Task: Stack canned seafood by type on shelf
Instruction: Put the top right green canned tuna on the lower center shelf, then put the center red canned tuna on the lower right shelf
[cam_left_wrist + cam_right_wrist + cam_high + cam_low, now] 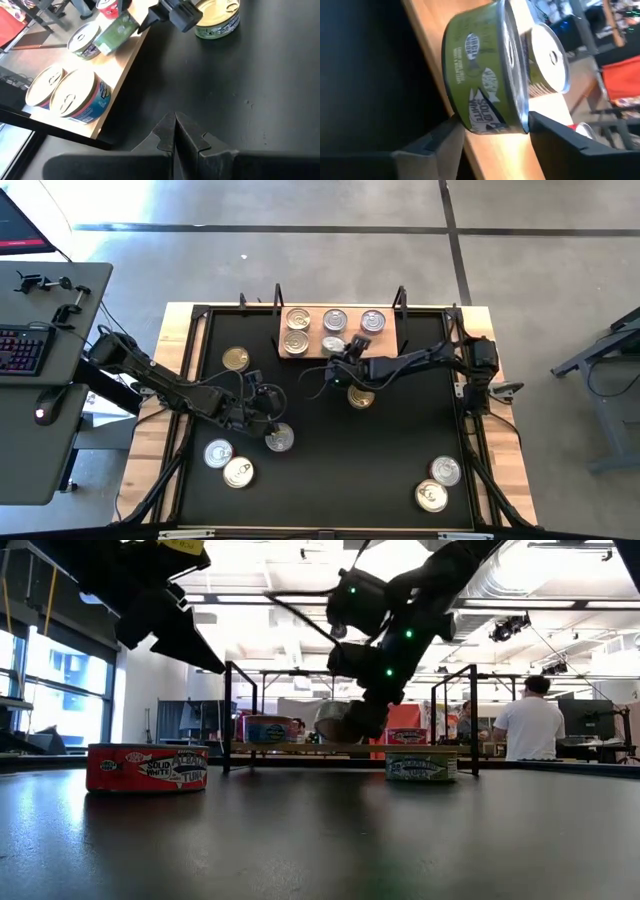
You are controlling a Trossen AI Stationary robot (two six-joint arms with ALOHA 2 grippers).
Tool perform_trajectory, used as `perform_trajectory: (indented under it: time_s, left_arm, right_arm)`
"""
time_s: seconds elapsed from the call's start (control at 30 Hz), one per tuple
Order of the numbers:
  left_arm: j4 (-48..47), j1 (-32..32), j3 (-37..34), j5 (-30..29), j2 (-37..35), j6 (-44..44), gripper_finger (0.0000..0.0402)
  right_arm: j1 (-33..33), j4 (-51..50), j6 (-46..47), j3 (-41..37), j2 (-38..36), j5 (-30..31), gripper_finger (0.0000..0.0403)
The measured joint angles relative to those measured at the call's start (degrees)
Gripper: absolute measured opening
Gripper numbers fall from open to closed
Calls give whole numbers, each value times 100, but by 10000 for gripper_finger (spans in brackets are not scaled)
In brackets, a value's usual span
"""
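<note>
Green-labelled tuna tin (487,75) sits tilted btwn right gripper (340,352) fingers, jaws wide, over shelf (310,352) front edge, table 12 o'clock. Left gripper (175,131) fully closed, empty, above mat (400,440) centre-left.

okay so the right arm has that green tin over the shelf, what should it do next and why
Probably lower the right end effector to set the tin level on the shelf, then open and withdraw. Its fingers look closed on the green tin, which is still tilted over the shelf edge beside a silver-lidded can, so the placing isn't done yet.
</note>
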Motion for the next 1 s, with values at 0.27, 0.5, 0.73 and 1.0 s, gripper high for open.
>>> perform_trajectory:
  time_s: [0.27, 0.5, 0.73, 1.0]
  left_arm:
    - [-8, 0, 0, 2, 0, 0, 0]
    - [-11, 0, 1, 2, 0, 0, 0]
    - [-11, 0, 2, 22, 0, 0, 0]
    - [-11, 0, 4, 24, 2, -1, 0]
  right_arm:
    - [-20, -274, 512, 323, -22, -29, 218]
    - [-46, -1225, 634, 925, -22, -298, 220]
    - [-46, -1430, 693, 1121, -26, -767, 220]
    - [-100, -1348, 623, 1099, -29, -854, 220]
